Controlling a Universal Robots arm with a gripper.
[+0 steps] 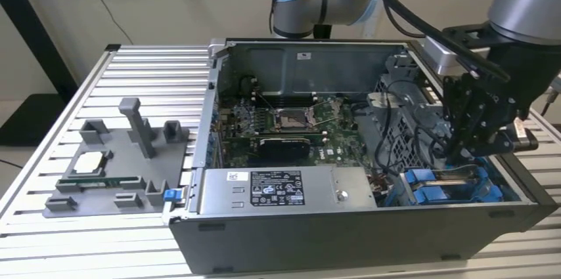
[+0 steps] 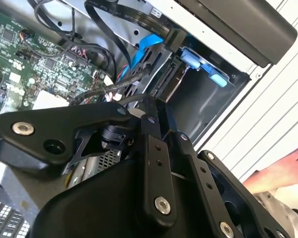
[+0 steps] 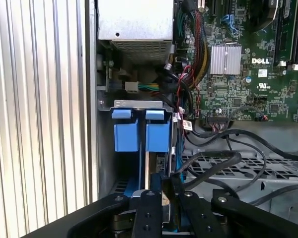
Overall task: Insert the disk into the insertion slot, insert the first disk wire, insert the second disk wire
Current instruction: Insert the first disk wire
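The insertion slot (image 1: 447, 187), a grey bay with bright blue rails and tabs, sits in the open computer case's near corner at the exterior view's right. The disk (image 2: 171, 82) stands edge-on in the insertion slot (image 2: 203, 67), its connector end facing my gripper (image 2: 151, 105). In the first wrist view the disk's thin edge (image 3: 148, 167) shows behind the blue tabs of the slot (image 3: 139, 131). My gripper (image 1: 451, 157) reaches down into the case just above the bay. My gripper (image 3: 167, 179) has its fingers drawn together on the end of a black braided disk wire (image 2: 116, 91), close to the disk's end.
The silver power-supply box (image 1: 280, 190) lies beside the bay, the motherboard (image 1: 290, 121) behind it. Loose black cables (image 3: 213, 161) cross a perforated grey cage (image 3: 248, 166). A grey fixture (image 1: 114, 161) with small parts stands on the slatted table. A person's hand (image 2: 283, 171) rests outside the case.
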